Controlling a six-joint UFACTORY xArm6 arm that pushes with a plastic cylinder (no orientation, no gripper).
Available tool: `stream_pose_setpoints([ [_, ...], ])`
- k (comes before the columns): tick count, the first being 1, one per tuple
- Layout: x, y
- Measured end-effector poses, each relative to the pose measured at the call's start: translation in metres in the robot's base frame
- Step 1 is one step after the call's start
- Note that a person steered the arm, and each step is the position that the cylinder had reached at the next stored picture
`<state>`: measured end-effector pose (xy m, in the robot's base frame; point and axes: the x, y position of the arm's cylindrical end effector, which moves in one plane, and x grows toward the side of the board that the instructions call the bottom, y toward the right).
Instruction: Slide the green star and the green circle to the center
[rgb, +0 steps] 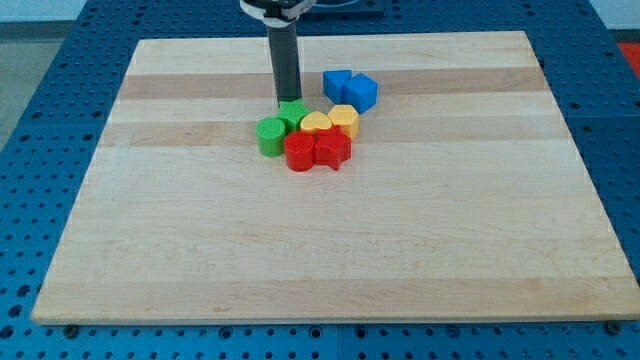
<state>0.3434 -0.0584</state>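
You'll find your tool, a bare rod with nothing to grip, with my tip (287, 104) touching the green star (292, 115) beside the green circle (270, 135), both above the counter's (150, 250) center, needing pushes toward its bottom edge.

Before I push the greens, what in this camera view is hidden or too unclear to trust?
- My tip: its contact with the green star is unclear.
- Green star: the yellow block covers its right edge; shape barely readable.
- Two blue blocks: exact shapes unclear.
- Arm above the rod: cut off by the view's top.
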Motion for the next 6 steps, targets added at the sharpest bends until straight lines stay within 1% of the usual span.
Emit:
stream_pose_setpoints([
  [2,0.041,0.000],
  [6,0.043,0.004],
])
